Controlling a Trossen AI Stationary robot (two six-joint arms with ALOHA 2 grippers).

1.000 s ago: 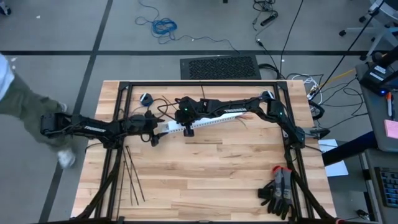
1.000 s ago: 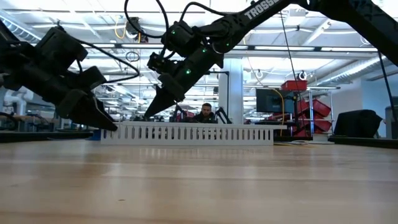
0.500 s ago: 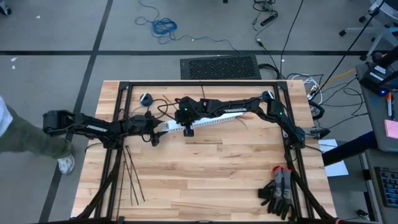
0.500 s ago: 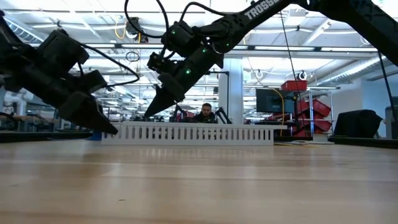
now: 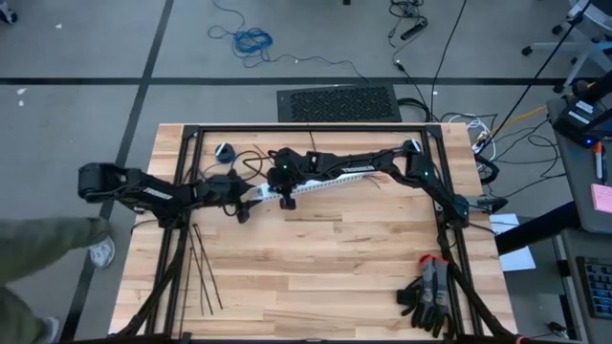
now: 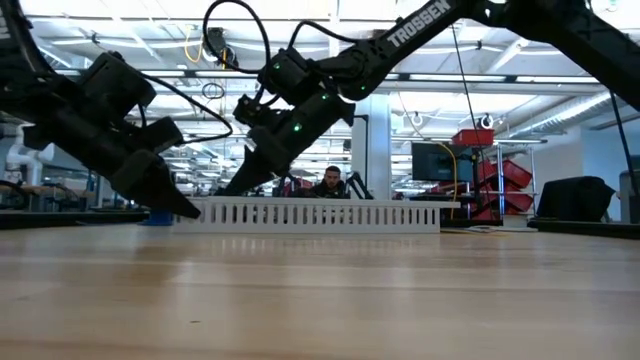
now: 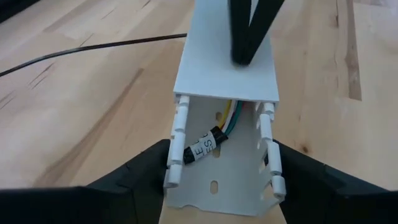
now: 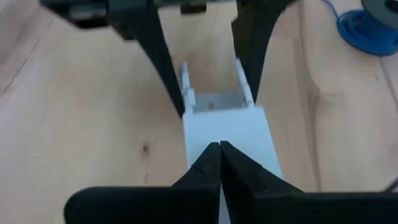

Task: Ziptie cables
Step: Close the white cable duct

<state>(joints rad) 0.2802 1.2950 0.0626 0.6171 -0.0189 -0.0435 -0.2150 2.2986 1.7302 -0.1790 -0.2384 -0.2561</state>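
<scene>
Table (image 5: 316, 258): pale wood, butcher-block strips, smooth w/ slight sheen; grain and small dark knots visible in the wrist views. Duct (image 7: 225, 124): white plastic, matt, slotted walls, flat smooth lid. Cables (image 7: 225, 121) inside the duct: thin plastic-sheathed wires, yellow/green/white, w/ a black sleeve and a white printed label (image 7: 200, 149), paper-like. Left gripper (image 7: 221, 177) fingers: black matt plastic, smooth. Right gripper (image 8: 216, 163) fingers: same black matt look, tips pressed together on the duct lid. Zipties (image 5: 203, 272): thin black plastic strips. Gloves (image 5: 428, 296): black & red cloth. Blue cord (image 8: 365, 23): glossy plastic coil.
</scene>
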